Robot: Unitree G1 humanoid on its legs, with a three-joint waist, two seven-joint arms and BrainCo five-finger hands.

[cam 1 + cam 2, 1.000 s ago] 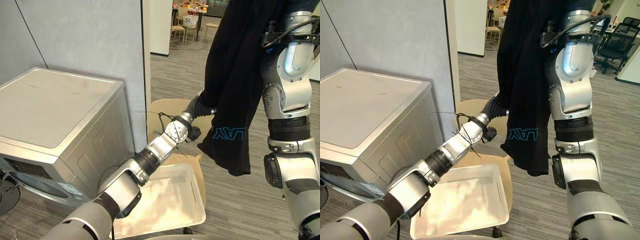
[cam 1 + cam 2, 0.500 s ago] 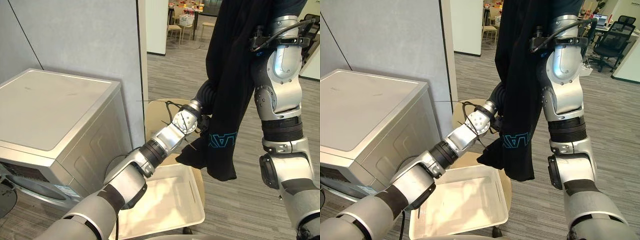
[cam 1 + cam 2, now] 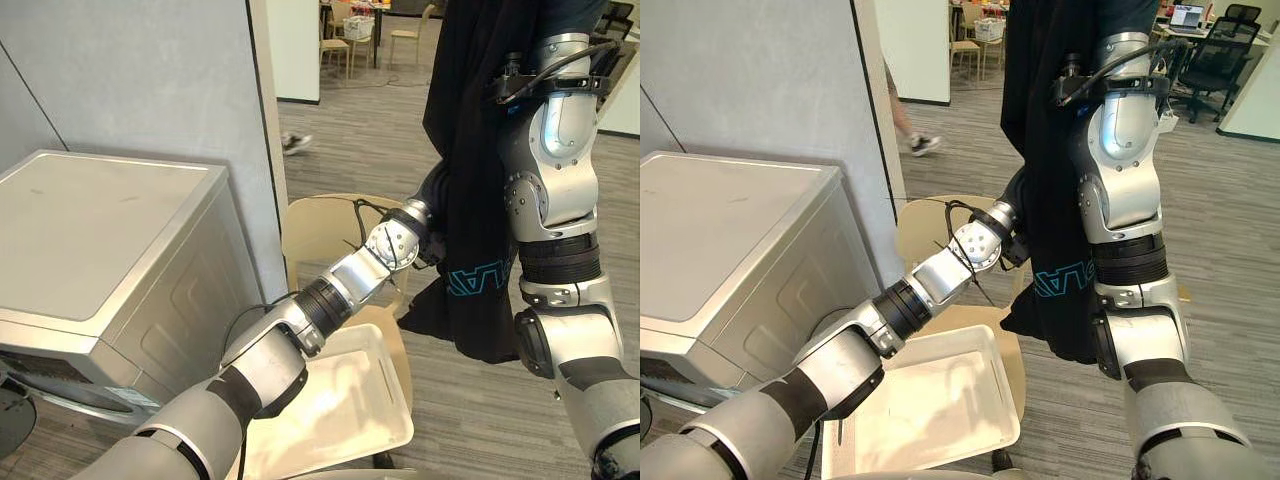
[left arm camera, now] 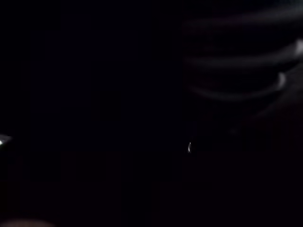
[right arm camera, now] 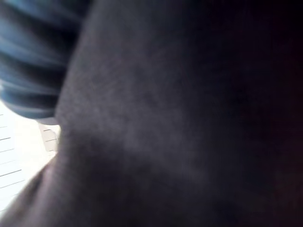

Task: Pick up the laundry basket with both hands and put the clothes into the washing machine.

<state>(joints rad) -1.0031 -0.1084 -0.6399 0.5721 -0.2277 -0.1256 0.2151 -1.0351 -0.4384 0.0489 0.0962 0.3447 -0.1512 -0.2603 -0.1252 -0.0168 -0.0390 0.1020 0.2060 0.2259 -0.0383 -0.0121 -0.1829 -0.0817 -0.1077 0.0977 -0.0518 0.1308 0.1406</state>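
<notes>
- Black garment point(image 3: 480, 150) is hung, long axis vertical, from the raised right hand point(image 5: 28, 52)
- Left hand point(image 3: 430, 195) is buried at mid-length; it is closing on the cloth, and the right hand grips it
- Washing machine point(image 3: 100, 240) is located low, leftward

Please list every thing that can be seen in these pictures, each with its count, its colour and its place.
washing machine: one, silver-grey, on the robot's left against the wall
partition wall: one, grey, behind the washing machine
laundry basket: one, white, on the chair seat
chair: one, beige, beside the washing machine
garment: one, black with blue print, hanging by the raised right arm
wooden chairs: a few, light, far back
office chairs: at least two, black, far right
person: one, legs and a shoe, walking behind the wall
left hand: dark cover, fingers hidden behind the garment
right hand: dark cover against the black cloth
</notes>
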